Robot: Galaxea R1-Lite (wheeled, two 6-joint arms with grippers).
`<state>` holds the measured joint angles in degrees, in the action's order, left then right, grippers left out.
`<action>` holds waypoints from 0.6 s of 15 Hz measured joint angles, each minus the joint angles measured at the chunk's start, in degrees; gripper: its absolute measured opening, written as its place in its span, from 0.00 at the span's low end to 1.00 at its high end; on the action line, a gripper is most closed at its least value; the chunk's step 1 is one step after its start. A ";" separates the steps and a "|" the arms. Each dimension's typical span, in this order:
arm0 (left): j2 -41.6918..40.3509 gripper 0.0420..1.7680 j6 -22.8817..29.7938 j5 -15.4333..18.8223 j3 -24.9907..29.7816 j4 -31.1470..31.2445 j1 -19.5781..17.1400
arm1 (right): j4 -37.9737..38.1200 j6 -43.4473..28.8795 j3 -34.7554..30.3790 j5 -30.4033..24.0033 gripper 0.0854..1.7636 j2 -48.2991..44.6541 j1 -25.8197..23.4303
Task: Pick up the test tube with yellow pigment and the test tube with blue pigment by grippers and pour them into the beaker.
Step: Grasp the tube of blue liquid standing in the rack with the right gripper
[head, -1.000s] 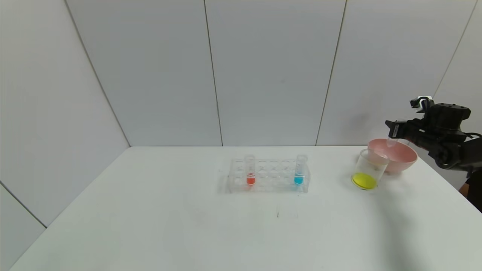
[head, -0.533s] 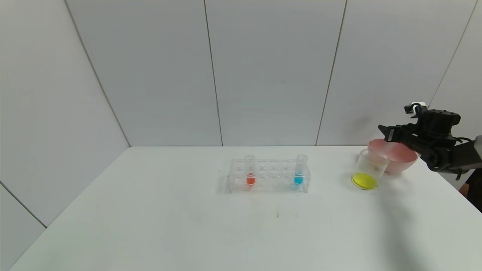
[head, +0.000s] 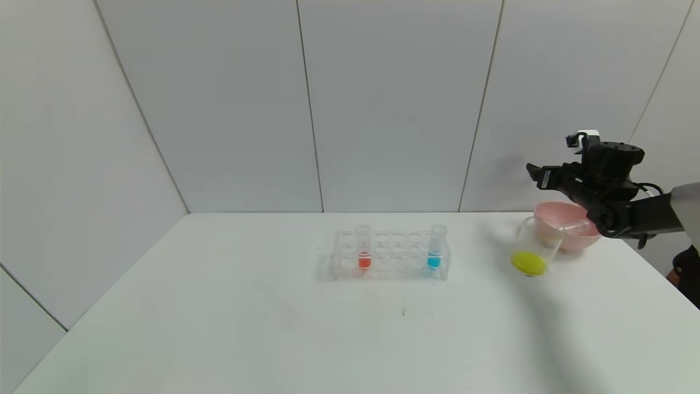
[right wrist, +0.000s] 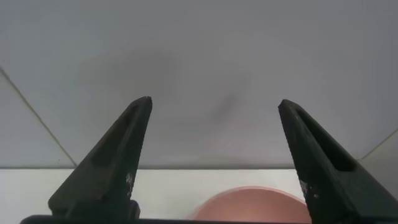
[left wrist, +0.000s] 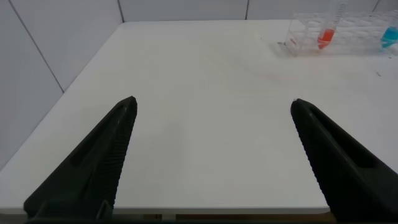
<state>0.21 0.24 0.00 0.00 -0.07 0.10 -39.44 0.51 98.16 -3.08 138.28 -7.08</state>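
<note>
The beaker [head: 535, 244] stands at the right of the table with yellow liquid in its bottom. A clear empty tube [head: 571, 226] lies tilted in the pink bowl [head: 579, 241] behind the beaker; no tube holding yellow liquid shows. The blue-pigment tube [head: 435, 247] stands upright at the right end of the clear rack [head: 391, 256]; it also shows in the left wrist view [left wrist: 390, 36]. My right gripper [head: 538, 175] [right wrist: 214, 102] hovers open and empty above the bowl. My left gripper [left wrist: 212, 102] is open and empty over the table's left front part.
A tube with orange-red liquid [head: 363, 249] stands at the rack's left end, also in the left wrist view [left wrist: 328, 34]. The pink bowl's rim [right wrist: 261, 196] shows under the right gripper. Grey wall panels stand behind the table.
My right gripper held a clear tube over the pink bowl, then let it go into the bowl. It has risen and moved left, with open fingers.
</note>
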 joint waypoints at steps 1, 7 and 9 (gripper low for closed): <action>0.00 1.00 0.00 0.02 0.00 0.00 0.00 | -0.06 -0.38 -0.63 1.23 0.85 -0.99 1.39; 0.00 1.00 -0.02 0.00 0.00 0.00 0.00 | -2.73 -2.28 -17.63 2.19 0.91 -10.50 10.46; 0.00 1.00 -0.02 0.02 0.00 0.00 0.00 | -5.69 -2.50 -26.14 3.24 0.93 -14.71 14.30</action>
<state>0.21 0.22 0.02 0.00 -0.07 0.10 -45.13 -1.99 72.02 0.16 123.56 7.22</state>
